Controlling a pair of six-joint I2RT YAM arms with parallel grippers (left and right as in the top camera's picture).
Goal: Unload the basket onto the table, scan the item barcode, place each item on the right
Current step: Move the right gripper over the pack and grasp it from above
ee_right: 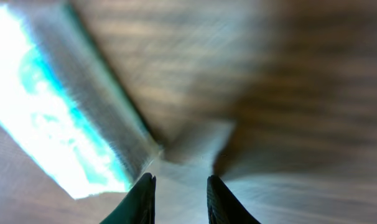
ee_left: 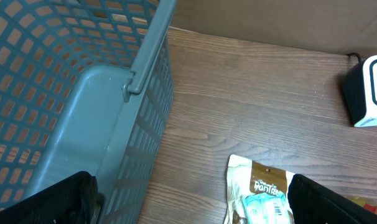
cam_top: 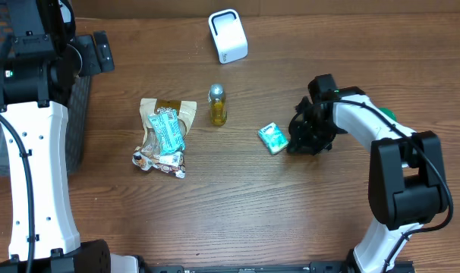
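Right gripper (ee_right: 179, 180): low over the table right of centre, midway between near and far. Its two dark fingers (ee_right: 142, 199) stand a narrow gap apart. A pale end flap of the packet runs into that gap. The wrist view is too blurred to tell whether the flap is pinched or only lies between them.
Green packet (cam_top: 273, 138): the item to scan, as I judge it. A small green and white packet flat on the wood, just beside the right gripper on its left side. No barcode can be made out.
Left gripper (ee_left: 195, 202): fingers spread wide and holding nothing, over the corner where the basket (ee_left: 64, 74) meets the table.
Snack bags (cam_top: 163, 133): a small pile left of centre, untouched by either arm.
Bottle (cam_top: 217, 106): small, yellow with a silver cap, between the snack bags and the packet, a little farther back.
Scanner (cam_top: 228, 36): a white box at the far middle of the table, well apart from the packet.
Progress: early, by my reading. The packet is on the table and not yet lifted.
Left to do: secure the grip, raise the packet, carry it across to the scanner and turn its barcode towards it.
Table (cam_top: 237, 220): dark wood with a visible grain, bare on the near side.
Room: a blue-grey mesh basket at the left edge and a plain brown board (ee_left: 269, 18) along the far edge. Nothing beyond that shows.
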